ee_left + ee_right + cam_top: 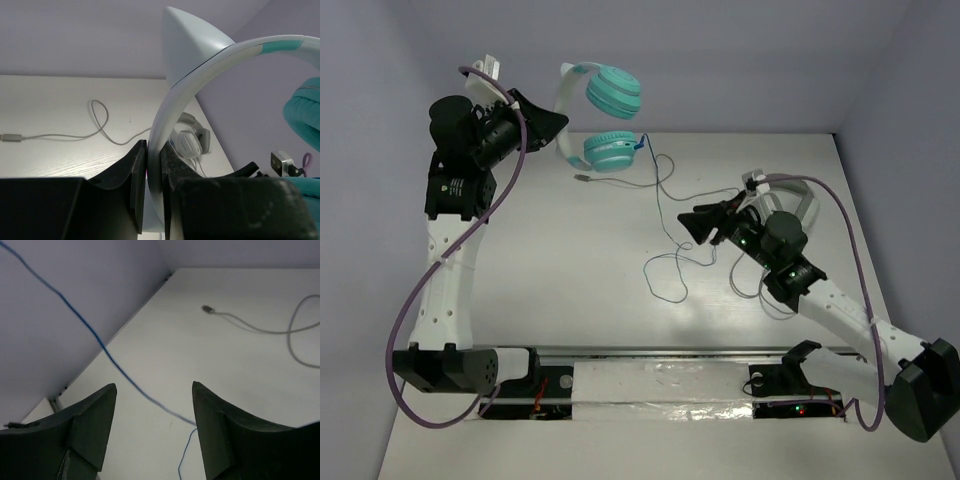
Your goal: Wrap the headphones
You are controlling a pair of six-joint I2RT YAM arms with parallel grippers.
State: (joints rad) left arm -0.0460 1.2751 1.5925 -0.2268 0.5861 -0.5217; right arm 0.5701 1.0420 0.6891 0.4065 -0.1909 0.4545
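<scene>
Top view: holding the teal headphones up off the table near the far wall, left gripper clenching the headband, dark blue cable trailing down toward the right gripper

Left wrist: squeezing that headband tight between both fingers, grey-white headphones lying beyond

Right wrist: hanging released, jaws spread, blue cable running across the gap
</scene>
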